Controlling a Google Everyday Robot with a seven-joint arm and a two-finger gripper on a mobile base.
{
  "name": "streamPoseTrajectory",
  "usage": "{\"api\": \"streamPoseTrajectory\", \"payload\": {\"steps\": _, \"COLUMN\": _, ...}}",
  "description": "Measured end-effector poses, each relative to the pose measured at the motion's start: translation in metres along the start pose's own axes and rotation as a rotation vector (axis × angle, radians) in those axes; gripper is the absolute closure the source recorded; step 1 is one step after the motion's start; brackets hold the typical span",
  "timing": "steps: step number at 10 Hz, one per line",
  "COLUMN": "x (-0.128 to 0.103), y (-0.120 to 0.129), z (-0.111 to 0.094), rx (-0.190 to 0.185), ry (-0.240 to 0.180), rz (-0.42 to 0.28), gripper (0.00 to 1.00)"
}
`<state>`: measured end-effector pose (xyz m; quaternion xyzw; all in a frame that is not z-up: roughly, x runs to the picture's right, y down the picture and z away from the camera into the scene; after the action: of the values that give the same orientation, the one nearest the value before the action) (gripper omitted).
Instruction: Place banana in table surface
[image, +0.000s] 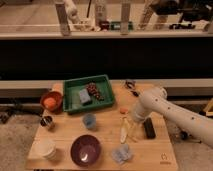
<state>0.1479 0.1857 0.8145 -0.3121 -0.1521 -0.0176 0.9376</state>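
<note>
Pale banana (123, 132) at end effector (131, 124), over tan table surface (65, 134)

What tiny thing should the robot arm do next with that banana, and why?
Probably keep closing the fingers to grip the banana. The banana looks to be lying lengthwise on the table surface just under the gripper, beside the black remote, so the picking up seems still under way. Rising vertically afterwards should avoid nudging the remote.

Behind your table (107, 131) runs a dark wall (100, 60) under a pale ledge (100, 35); speckled grey floor (15, 137) lies around it. The pincer (129, 121) hangs over the table's right half.
</note>
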Motion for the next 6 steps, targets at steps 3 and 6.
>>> {"api": "streamPoseTrajectory", "payload": {"steps": 3, "x": -0.0010, "y": 0.0001, "z": 0.0025, "rx": -0.001, "ry": -0.003, "rz": 0.000, "gripper": 0.40}}
{"api": "streamPoseTrajectory", "payload": {"steps": 6, "x": -0.0011, "y": -0.0001, "z": 0.0019, "rx": -0.002, "ry": -0.006, "rz": -0.006, "gripper": 0.49}}
